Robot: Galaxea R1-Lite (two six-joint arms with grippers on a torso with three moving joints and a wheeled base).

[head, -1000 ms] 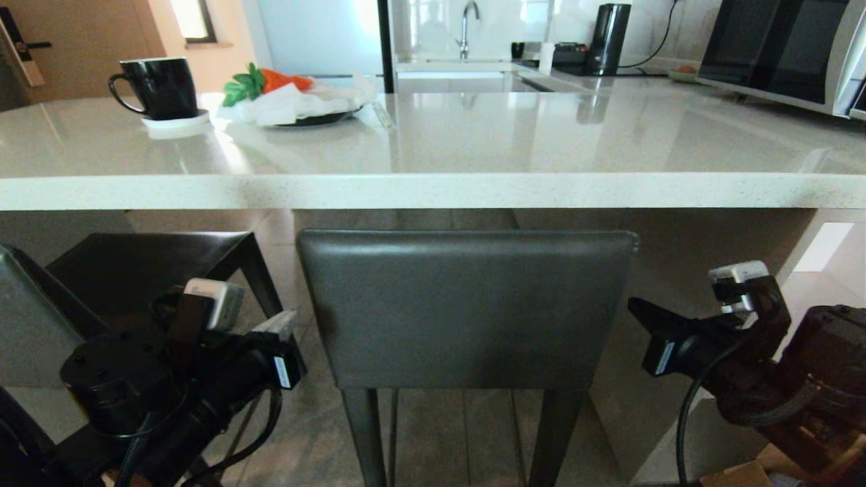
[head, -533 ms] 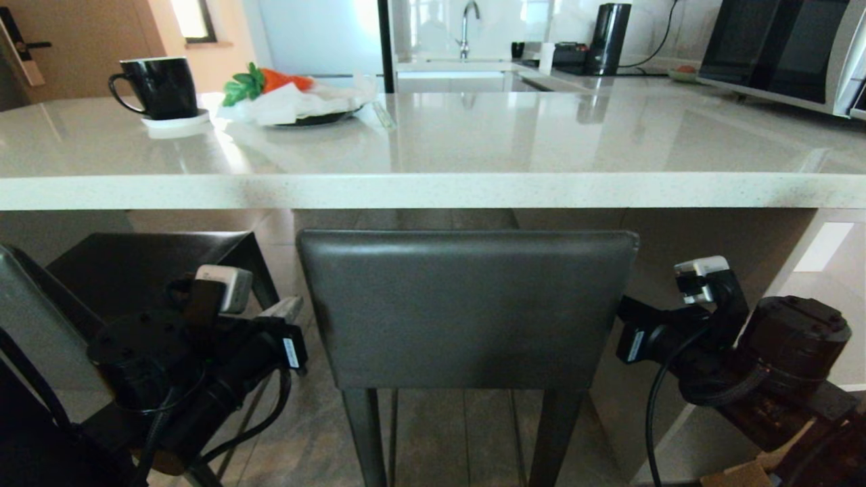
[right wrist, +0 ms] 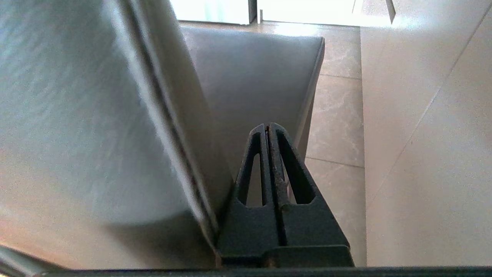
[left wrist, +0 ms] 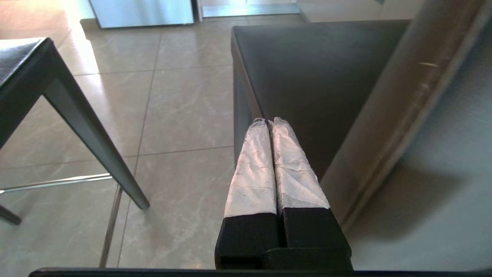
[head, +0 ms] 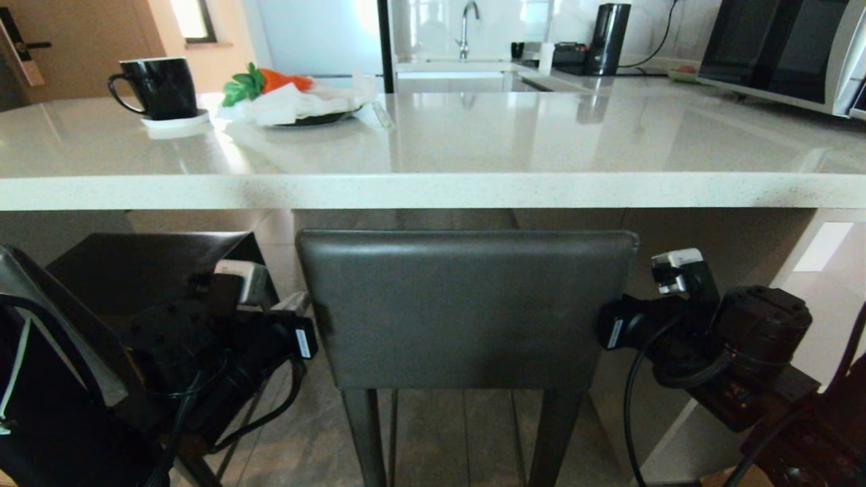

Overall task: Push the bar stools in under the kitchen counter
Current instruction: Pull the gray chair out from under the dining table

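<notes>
One bar stool stands straight ahead, its dark grey backrest (head: 467, 304) just below the kitchen counter's thick white edge (head: 433, 191). My left gripper (head: 298, 314) is shut and empty at the backrest's left side. In the left wrist view its taped fingertips (left wrist: 270, 121) lie along the seat's side (left wrist: 307, 77), next to the backrest (left wrist: 403, 96). My right gripper (head: 612, 328) is shut and empty at the backrest's right edge (right wrist: 184, 161), its tips (right wrist: 267, 126) over the seat (right wrist: 250, 77). The second bar stool (head: 149, 264) stands at the left, partly behind my left arm.
On the counter are a black mug (head: 159, 86) on a coaster, a plate with a cloth and toy carrot (head: 291, 101), and a microwave (head: 778, 51) at the back right. The counter's white slab leg (right wrist: 423, 134) rises close to my right gripper. Tiled floor (left wrist: 184, 107) lies between the stools.
Both arms have moved forward and inward, closing on the two sides of the middle stool's backrest. The stool and counter have not shifted.
</notes>
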